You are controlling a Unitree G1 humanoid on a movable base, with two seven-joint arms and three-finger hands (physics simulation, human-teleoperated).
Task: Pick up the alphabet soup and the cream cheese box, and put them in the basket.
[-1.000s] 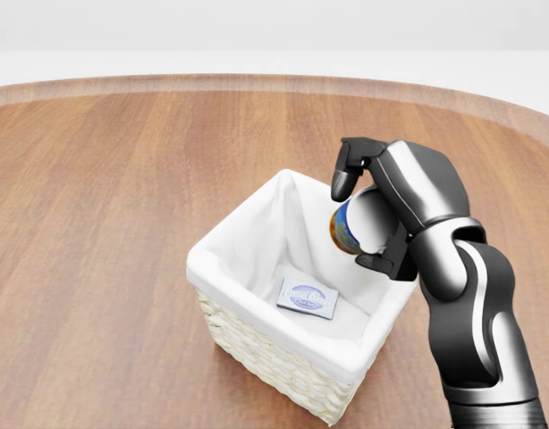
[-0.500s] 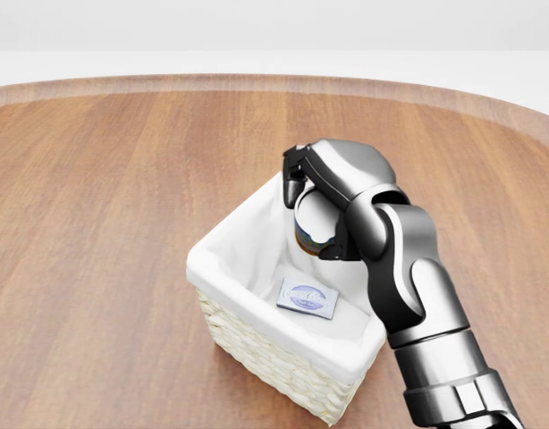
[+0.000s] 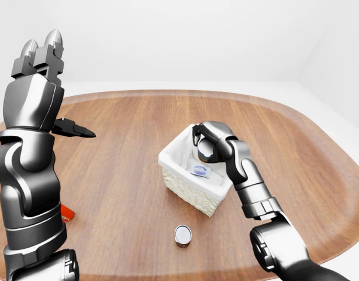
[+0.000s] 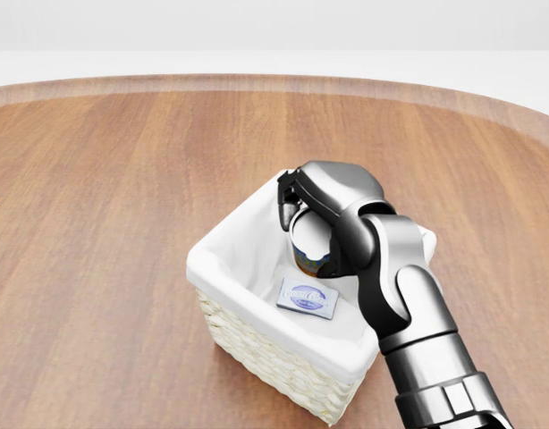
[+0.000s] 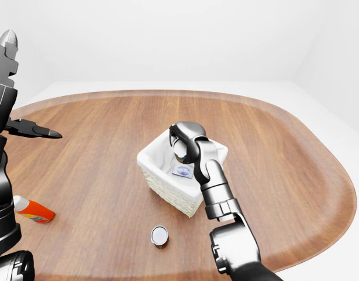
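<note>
- the wooden surface (image 3: 138, 152) is a wide rounded brown top that carries everything; it bears no writing.
- the left arm (image 3: 27, 193) stands raised at the left of the left-eye view, forearm upright, well apart from the basket.
- the right arm (image 4: 409, 304) comes up from the bottom right of the head view and bends over the basket's right rim, wrist curled downward.
- the basket (image 4: 257, 344) is pale woven wicker with a white cloth lining and sits near the middle of the surface, one corner pointing toward the bottom of the head view.
- the left hand (image 3: 42, 61) has its fingers spread and pointing up, one finger jutting out to the right; it is empty and unclenched.
- the right hand (image 4: 324, 214) has its fingers wrapped round the alphabet soup (image 4: 308, 248), gripping it from above, inside the basket's mouth.
- the soup can hangs upright under the palm, over the basket's inner right side; its label shows dark blue and orange bands, with lettering too small to read.
- the cream cheese box (image 4: 307, 298) lies flat on the basket's floor, just below and left of the can in the head view; its grey face carries a blue oval logo whose words are not legible.
- a small can (image 3: 182, 235) stands on the surface below the basket, silver top up, label unreadable.
- an orange-red bottle (image 5: 32, 209) with a white cap lies at the left edge.
</note>
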